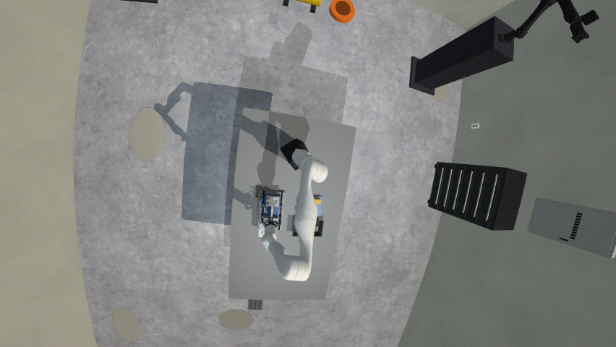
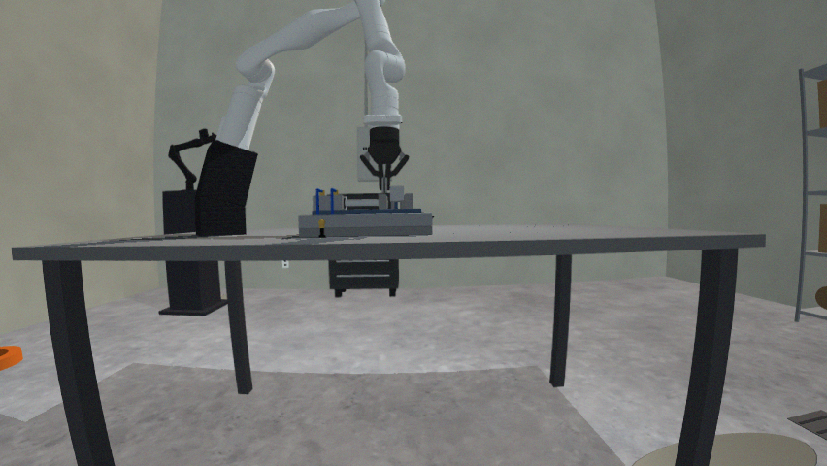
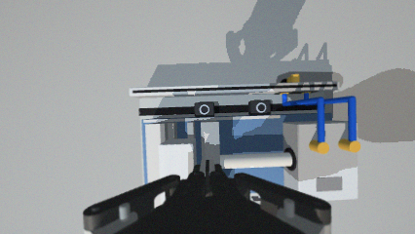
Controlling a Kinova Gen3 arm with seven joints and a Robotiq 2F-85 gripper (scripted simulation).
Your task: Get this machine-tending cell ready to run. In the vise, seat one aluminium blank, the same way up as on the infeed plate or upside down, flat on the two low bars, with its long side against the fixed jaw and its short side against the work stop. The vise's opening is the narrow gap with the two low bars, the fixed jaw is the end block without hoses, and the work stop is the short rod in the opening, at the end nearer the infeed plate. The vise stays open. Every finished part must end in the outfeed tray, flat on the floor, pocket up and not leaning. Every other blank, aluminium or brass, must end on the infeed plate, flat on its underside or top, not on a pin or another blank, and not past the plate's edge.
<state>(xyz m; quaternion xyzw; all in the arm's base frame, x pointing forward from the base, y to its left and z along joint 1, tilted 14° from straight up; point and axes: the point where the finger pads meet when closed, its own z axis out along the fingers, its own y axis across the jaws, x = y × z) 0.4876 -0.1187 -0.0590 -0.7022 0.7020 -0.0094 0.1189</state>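
The vise stands on its grey base on the table. In the wrist view its moving jaw block with blue hoses is at the right. A pale block is at the left and a white rod lies between them. My gripper is shut and empty, pointing straight down over the vise's opening, beside the pale block. Its fingertips are at jaw height. I cannot tell whether a blank lies in the opening. A blue and yellow fixture is mostly hidden under my arm.
A black rail with two round fittings runs across the far side of the vise. A small yellow-topped post stands at the base's front. My arm's black pedestal is at the table's left. A black drawer cabinet stands off the table.
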